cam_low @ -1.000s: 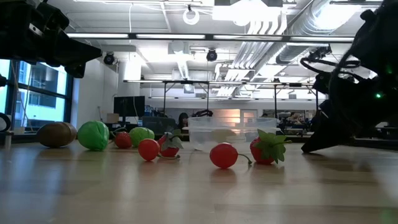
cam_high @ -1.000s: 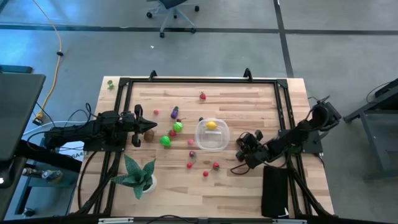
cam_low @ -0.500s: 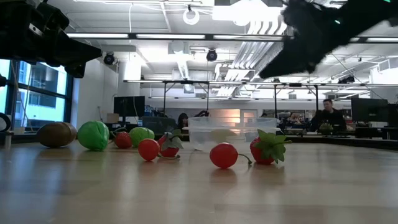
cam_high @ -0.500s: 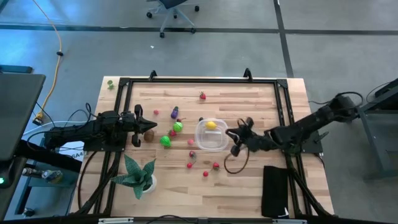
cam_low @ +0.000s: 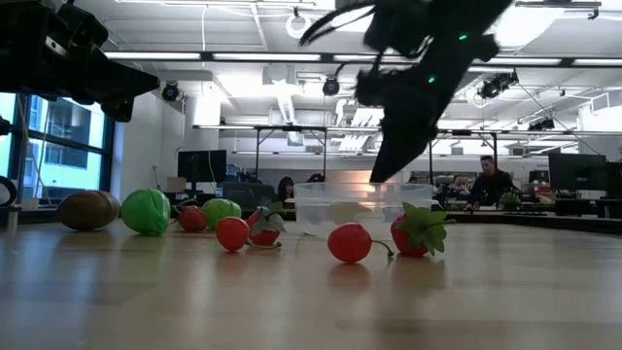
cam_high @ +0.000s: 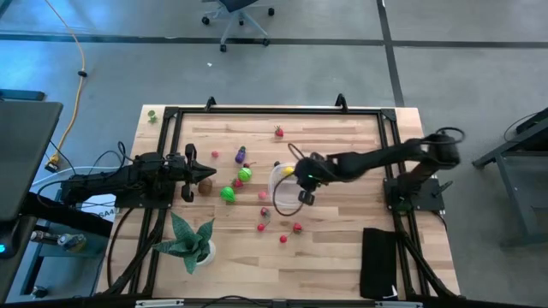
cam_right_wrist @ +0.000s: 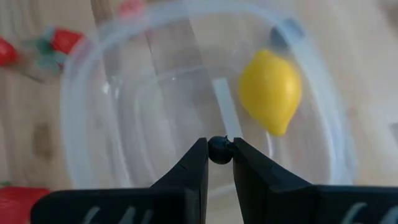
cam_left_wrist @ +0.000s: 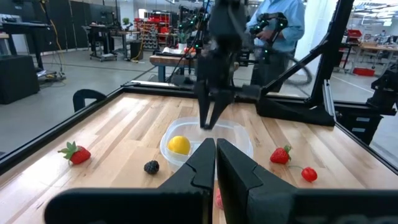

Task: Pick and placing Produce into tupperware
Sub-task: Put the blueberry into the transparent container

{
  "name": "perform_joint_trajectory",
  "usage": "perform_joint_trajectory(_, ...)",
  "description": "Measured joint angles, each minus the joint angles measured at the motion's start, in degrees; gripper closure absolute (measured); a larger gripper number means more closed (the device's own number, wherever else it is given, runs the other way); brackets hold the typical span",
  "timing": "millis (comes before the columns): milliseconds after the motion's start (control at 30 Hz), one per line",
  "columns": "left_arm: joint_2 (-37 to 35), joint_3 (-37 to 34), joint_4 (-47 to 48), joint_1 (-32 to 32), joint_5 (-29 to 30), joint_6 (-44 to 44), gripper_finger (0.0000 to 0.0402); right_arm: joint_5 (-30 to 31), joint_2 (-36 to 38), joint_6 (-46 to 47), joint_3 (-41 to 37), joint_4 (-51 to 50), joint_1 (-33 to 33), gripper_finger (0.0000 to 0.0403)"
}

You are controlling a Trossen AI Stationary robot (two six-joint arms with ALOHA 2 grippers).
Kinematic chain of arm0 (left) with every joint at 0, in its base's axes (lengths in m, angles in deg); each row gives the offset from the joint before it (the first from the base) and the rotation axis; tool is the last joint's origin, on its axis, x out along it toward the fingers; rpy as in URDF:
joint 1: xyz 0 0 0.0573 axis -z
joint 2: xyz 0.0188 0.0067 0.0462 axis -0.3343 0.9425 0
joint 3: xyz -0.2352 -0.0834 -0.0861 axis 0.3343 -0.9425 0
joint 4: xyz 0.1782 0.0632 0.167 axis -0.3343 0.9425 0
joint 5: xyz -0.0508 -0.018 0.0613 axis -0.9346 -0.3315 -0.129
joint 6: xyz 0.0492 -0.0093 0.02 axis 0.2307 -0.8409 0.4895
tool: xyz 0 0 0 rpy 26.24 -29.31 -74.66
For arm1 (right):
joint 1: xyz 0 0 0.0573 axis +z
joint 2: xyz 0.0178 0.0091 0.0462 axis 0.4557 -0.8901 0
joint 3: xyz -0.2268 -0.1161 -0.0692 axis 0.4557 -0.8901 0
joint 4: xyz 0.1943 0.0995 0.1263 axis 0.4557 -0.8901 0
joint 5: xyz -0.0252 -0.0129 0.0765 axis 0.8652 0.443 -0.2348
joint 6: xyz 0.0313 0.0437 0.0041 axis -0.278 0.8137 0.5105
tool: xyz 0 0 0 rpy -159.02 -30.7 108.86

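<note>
Above the tupperware [cam_right_wrist: 81, 143], right gripper [cam_right_wrist: 219, 151] fingers pinch a tiny dark produce piece [cam_right_wrist: 219, 150]; lemon [cam_right_wrist: 270, 91] inside at 12 o'clock; left gripper [cam_left_wrist: 216, 146] fingers closed, empty.

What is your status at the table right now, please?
Right tool shut on small dark berry, over tupperware. Lemon inside. Left tool shut, waiting at table's left side. Nothing in the way.

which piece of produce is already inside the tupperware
The yellow lemon is the only piece lying inside the tupperware. The other pieces lie on the table, except a tiny dark piece pinched in the right gripper above it.
</note>
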Motion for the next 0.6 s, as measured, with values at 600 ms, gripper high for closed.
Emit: perform_joint_trajectory(600, 0.0, 0.0, 0.0, 0.0, 0.0, 0.0, 0.0396, -5.3, -12.1, -6.8, 11.5, -11.0, -2.6, 0.0339)
